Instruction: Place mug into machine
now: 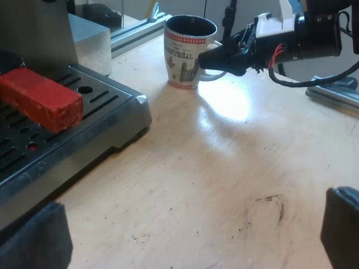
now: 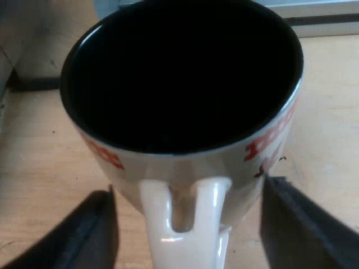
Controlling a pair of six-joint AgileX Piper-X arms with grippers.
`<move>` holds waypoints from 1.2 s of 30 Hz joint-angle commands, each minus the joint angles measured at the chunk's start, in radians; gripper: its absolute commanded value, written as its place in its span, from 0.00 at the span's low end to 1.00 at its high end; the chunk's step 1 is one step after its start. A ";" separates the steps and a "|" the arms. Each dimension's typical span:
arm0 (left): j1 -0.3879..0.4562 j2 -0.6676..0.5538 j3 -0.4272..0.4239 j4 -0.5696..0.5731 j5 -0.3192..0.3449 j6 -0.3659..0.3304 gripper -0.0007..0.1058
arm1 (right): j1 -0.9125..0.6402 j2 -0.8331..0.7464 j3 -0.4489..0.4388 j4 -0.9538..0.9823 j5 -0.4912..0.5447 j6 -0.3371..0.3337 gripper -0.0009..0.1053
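The mug (image 2: 179, 84) is framed closely, its white handle (image 2: 185, 224) flanked by the right gripper's (image 2: 188, 188) fingers (image 2: 291, 224), which are spread apart and not closed on it. The mug is stood on the table (image 1: 224, 168), near the espresso machine's (image 1: 33, 33) drip tray (image 1: 95, 106). The left gripper's (image 1: 196, 199) fingers (image 1: 33, 241) are likewise held wide apart.

Mug (image 1: 182, 59) was white outside, black inside, with a red patterned band under the rim and dark print below. Holder handle end (image 1: 39, 98) red. Drip tray (image 1: 115, 103) grey, dark slots. Table (image 1: 213, 185) was pale wood.
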 commanded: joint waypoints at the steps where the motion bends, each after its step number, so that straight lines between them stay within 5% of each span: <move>1: -0.003 0.002 -0.002 -0.004 -0.004 -0.014 0.87 | 0.002 -0.002 -0.009 -0.009 -0.001 -0.012 0.34; 6: -0.003 0.002 -0.002 -0.004 -0.004 -0.014 0.87 | 0.002 -0.002 -0.009 -0.009 -0.015 -0.012 0.05; 8: -0.003 0.002 -0.002 -0.004 -0.004 -0.014 0.87 | 0.002 -0.002 -0.009 -0.009 -0.016 -0.017 0.01; 23: -0.003 0.002 -0.002 -0.004 -0.004 -0.014 0.87 | 0.002 -0.129 -0.009 0.028 -0.080 -0.021 0.01; 36: -0.003 0.002 -0.002 -0.004 -0.004 0.009 0.87 | 0.002 -0.522 -0.009 0.312 -0.085 -0.024 0.01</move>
